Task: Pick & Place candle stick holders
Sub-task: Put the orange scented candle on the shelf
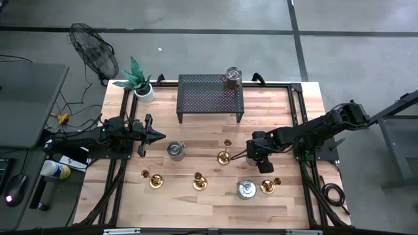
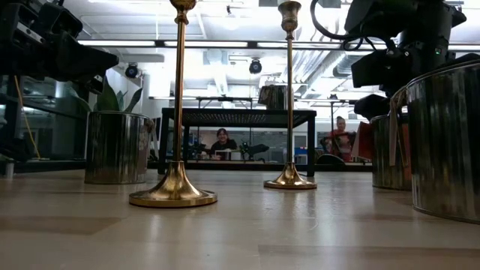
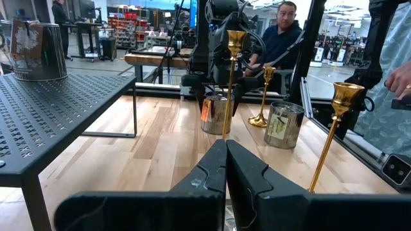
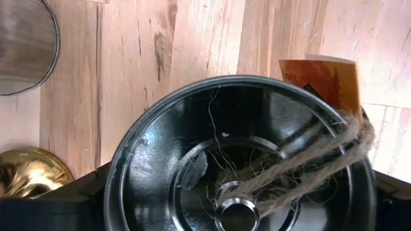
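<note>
Right gripper (image 1: 264, 156) sits at about 3 o'clock from table centre, pointing straight down over a metal tin (image 4: 241, 157). Its wrist view looks right down on the tin's closed lid, twine and an orange tag (image 4: 321, 80) at the rim, dark fingers (image 4: 77, 186) just outside the tin's wall on both sides. So the jaws are spread wide around the tin; whether they're actually pressing on it I can't tell. Odd target, since the task is the candle stick holders. My read: it's either clearing the tin or lining up on the wrong thing. Left gripper (image 1: 153, 136) is parked at about 9 o'clock, fingers pressed together on nothing, aimed across the table: a waiting pose that keeps it out of the right arm's way. Candle stick holders, all upright on the wood: one (image 1: 225, 155) just left of the right gripper, near centre; one (image 1: 200, 182) at 6 o'clock; one (image 1: 155, 180) at 7 o'clock; one (image 1: 268, 185) at 5 o'clock, beside a second tin (image 1: 245, 189). A third tin (image 1: 175, 151) stands just ahead of the left gripper. The black mesh rack (image 1: 210, 96) at 12 o'clock holds only a metal cup (image 1: 232, 77), no holders on it yet, so placing looks barely begun, if the rack is the drop spot. Potted plant (image 1: 140, 83) at 11 o'clock.
</note>
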`<control>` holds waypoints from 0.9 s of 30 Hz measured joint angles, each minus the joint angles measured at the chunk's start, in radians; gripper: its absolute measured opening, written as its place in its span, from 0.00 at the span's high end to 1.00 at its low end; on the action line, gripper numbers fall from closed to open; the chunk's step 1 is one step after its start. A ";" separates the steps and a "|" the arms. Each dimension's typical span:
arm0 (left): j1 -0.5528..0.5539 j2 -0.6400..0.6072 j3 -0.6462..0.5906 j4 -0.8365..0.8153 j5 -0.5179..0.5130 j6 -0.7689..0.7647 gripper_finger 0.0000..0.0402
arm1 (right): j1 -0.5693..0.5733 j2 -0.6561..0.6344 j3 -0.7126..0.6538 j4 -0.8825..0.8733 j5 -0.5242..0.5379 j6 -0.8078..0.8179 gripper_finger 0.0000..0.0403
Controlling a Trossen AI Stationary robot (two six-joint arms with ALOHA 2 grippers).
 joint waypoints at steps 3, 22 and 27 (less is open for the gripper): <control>0.000 0.000 0.000 0.000 0.000 0.000 1.00 | 0.000 0.000 0.000 0.000 0.000 0.000 0.11; 0.000 0.000 0.000 0.000 0.000 0.000 1.00 | 0.000 -0.030 -0.003 0.007 0.000 0.042 0.11; 0.000 0.000 0.000 0.000 0.000 0.000 1.00 | 0.000 -0.049 -0.002 0.006 -0.001 0.042 0.11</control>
